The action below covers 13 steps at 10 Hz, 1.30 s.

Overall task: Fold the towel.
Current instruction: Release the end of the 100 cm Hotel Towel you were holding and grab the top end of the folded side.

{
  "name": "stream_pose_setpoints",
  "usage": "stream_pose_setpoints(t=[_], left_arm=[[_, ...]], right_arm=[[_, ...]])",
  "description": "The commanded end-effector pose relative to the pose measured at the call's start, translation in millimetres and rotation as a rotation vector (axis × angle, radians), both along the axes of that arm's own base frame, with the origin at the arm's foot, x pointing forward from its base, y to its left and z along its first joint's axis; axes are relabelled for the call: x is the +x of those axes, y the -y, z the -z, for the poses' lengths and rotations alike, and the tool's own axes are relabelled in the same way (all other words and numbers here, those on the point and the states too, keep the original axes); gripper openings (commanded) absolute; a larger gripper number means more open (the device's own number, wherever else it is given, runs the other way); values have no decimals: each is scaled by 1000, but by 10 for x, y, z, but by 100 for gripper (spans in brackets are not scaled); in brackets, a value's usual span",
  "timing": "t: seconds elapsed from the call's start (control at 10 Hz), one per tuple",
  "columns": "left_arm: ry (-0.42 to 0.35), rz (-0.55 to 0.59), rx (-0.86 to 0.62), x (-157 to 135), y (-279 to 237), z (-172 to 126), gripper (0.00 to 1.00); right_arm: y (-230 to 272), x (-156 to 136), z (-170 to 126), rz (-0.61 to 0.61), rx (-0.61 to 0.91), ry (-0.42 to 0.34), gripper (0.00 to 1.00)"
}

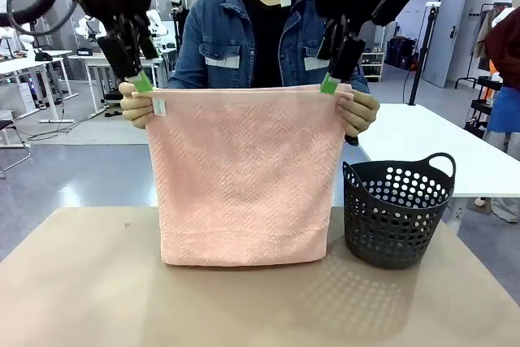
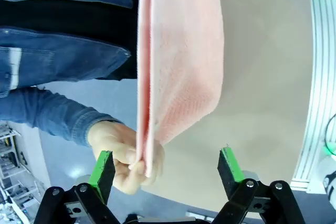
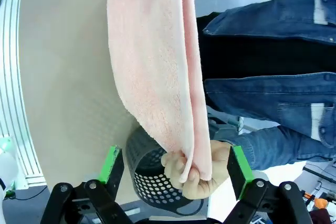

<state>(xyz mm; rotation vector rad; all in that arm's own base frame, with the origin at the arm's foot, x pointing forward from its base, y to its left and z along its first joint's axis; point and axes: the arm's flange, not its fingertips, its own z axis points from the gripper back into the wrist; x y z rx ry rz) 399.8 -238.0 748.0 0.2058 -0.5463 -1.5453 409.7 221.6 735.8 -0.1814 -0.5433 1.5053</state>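
A person across the table holds up the salmon-pink towel (image 1: 242,176) by its top corners, doubled over, its bottom fold hanging free above the table. A small white tag (image 1: 160,107) hangs near the top left corner. My left gripper (image 1: 143,83) hovers open at that corner, right above the person's hand (image 1: 138,107). In the left wrist view the towel (image 2: 178,61) edge and the pinching hand (image 2: 126,156) sit between my open left gripper (image 2: 167,167) fingers. My right gripper (image 1: 329,83) is open at the top right corner; the towel (image 3: 157,72) and hand (image 3: 197,174) lie between the right gripper (image 3: 172,166) fingers.
A dark perforated basket (image 1: 398,210) with a handle stands on the tan table (image 1: 81,282) just right of the towel; it also appears as the basket (image 3: 152,177) behind the person's hand. A white table stands behind at the right.
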Motion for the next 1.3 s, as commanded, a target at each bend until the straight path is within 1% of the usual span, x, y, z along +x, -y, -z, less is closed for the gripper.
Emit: stream_pose_setpoints(t=[0.0,0.3,0.5,0.6,0.8,1.0,1.1,1.2], left_arm=[[45,66,-58,59,6,30,100],[35,44,-32,140,46,20,100],[-23,42,-7,243,115,89,100],[-51,41,3,290,158,137,100],[-71,29,32,397,184,272,100],[-101,-5,30,539,168,466,100],[-133,-35,29,594,148,521,100],[-151,-44,21,626,130,555,88]], right_arm=[[25,83,86,-20,-10,20,100],[10,172,57,-17,-18,36,100],[-31,315,84,-23,-45,40,100],[-58,427,117,-19,-56,25,100],[-114,595,197,-30,-55,-23,100],[-127,759,317,-4,-64,-110,100],[-127,795,367,15,-64,-150,100],[-134,820,423,19,-69,-174,91]])
